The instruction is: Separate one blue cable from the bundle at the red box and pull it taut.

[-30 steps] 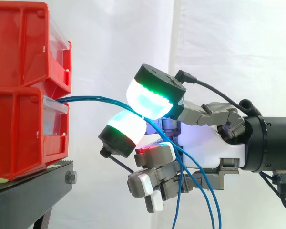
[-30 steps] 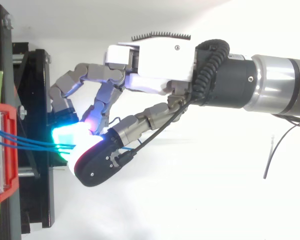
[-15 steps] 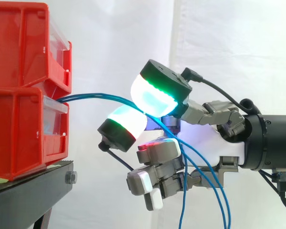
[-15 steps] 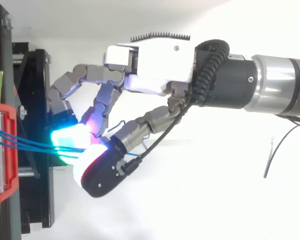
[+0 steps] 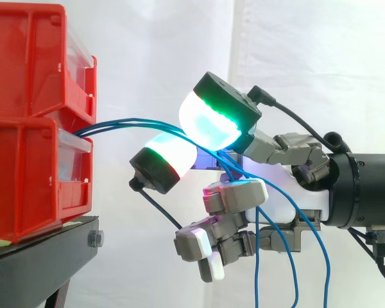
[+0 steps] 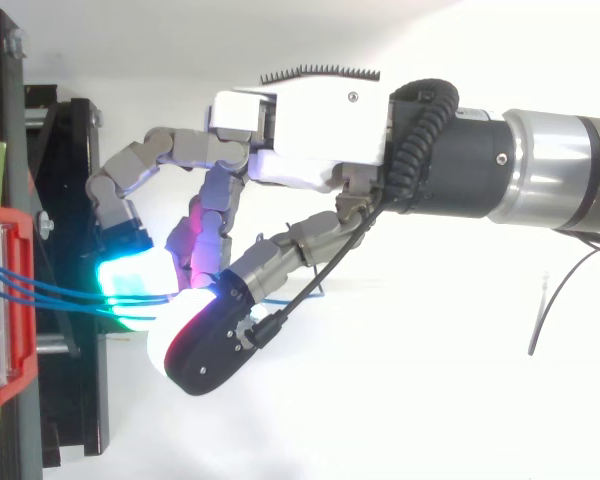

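White curtain behind, the hand pinches several blue cables near the red box; pulling could drag them all.

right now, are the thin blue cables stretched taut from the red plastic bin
No, the blue cables bow out of the red bin and droop past the hand.

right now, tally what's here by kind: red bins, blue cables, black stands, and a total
red bins: 2, stacked
blue cables: 3, running out of the lower bin
black stand: 1, under the bins
total: 6
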